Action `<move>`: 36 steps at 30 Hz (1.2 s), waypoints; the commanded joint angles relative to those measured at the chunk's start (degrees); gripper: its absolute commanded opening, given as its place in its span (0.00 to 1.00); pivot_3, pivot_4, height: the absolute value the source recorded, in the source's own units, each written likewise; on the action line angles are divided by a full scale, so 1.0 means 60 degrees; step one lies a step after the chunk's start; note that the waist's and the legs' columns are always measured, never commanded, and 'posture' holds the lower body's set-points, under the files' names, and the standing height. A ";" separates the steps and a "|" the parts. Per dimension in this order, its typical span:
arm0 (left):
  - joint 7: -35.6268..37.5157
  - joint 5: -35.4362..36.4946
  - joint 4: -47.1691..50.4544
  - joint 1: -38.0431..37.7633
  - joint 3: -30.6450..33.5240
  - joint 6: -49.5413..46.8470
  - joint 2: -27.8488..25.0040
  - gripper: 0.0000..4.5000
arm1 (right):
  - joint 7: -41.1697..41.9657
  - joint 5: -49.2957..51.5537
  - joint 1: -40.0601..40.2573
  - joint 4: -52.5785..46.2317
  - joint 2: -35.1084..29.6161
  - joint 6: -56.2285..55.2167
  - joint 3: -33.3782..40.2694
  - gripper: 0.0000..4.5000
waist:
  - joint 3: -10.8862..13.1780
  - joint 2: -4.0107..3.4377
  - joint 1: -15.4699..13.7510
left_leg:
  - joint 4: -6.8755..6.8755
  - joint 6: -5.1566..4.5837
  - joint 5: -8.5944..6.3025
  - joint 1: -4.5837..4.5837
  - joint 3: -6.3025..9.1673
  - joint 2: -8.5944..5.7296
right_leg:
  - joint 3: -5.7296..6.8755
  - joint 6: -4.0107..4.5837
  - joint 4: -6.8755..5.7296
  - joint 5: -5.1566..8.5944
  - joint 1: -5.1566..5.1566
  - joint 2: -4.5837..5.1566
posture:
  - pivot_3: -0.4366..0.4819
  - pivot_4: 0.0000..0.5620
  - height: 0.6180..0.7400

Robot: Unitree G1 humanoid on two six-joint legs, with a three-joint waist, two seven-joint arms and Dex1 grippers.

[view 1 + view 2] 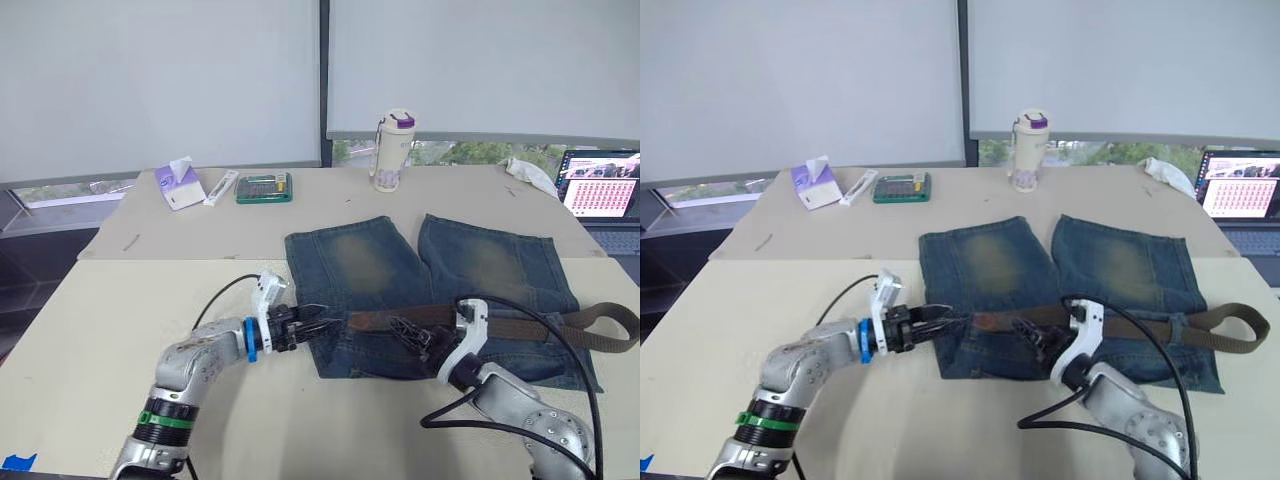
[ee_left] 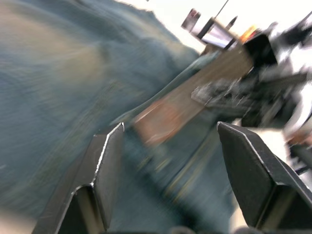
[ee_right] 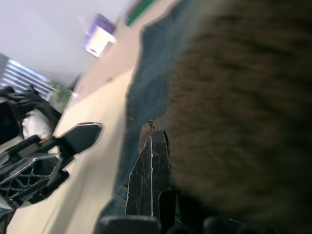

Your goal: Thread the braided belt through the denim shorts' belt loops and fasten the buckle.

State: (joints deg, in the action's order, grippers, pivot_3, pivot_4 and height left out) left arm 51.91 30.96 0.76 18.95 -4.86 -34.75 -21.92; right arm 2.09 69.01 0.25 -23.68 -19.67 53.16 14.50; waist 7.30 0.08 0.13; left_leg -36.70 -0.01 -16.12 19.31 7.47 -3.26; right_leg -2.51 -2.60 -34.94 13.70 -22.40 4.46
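Head views: denim shorts lie flat on the tabletop, waistband toward the near edge, legs toward the far edge. Braided belt runs along the waistband; its free end loops off past the shorts' right side toward the right edge. Left gripper sits at the shorts' left waistband corner, fingers slightly apart, tips at the belt's left end. Right gripper is over the waistband middle, on the belt; black fingers against dark belt, clamped on it. Buckle not resolvable here.

Only the head views give the whole far edge: tissue box, green box, white tube, bottle with purple lid, white cloth. Laptop at the far right corner.

Left wrist view: fingers clearly apart, nothing between them. Beyond them, the belt's brown end lies on the denim, partly tucked under a denim fold; blurred. The right gripper shows past it.

Right wrist view: the belt's weave is right against the lens. One black finger lies alongside the belt; the other is hidden, but the gripper is clamped on the belt. The left gripper's finger shows further off over bare tabletop beside the shorts' edge.
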 commanded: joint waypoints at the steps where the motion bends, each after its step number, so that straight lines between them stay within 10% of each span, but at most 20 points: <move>1: 0.0407 -0.0563 -0.0110 -0.0045 -0.0188 0.1157 -0.0116 0.68 | -0.0603 0.0600 -0.0147 -0.0078 -0.0385 0.0456 0.0335 0.00 | 0.0000 0.0000 -0.0065 | 0.0000 0.0000 0.0000 -0.0001 0.0000 -0.0001 | 0.0001 0.0000 0.0003 0.0000 0.0005 0.0002 | 0.48 0.27 1.00; 18: 0.0604 -0.1311 -0.0140 -0.0427 -0.0651 0.2519 0.0168 0.68 | -0.2971 0.2599 -0.0674 0.0237 -0.1366 0.0694 0.0804 0.00 | 0.0002 0.0004 -0.0029 | -0.0001 -0.0005 0.0000 0.0002 -0.0005 0.0005 | 0.0007 -0.0006 0.0000 0.0003 0.0009 -0.0004 | 0.48 0.27 1.00; 36: 0.0413 -0.1173 -0.0410 -0.0306 -0.0327 0.2395 0.0457 0.68 | -0.2470 0.1090 -0.1823 0.0893 -0.0054 0.0718 -0.1613 0.00 | 0.0001 0.0002 0.0124 | 0.0002 -0.0007 -0.0002 -0.0003 -0.0003 0.0014 | 0.0006 -0.0006 -0.0007 0.0003 0.0002 -0.0015 | 0.48 0.27 1.00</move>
State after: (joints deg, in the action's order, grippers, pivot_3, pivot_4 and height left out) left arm 54.65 22.65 -2.36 16.74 -8.19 -20.92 -19.52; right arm -14.18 76.64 -9.64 -18.01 -20.59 57.91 5.84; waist 7.31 0.09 0.87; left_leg -36.69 -0.06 -16.13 19.29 7.46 -3.17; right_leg -2.47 -2.64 -34.99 13.72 -22.40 4.37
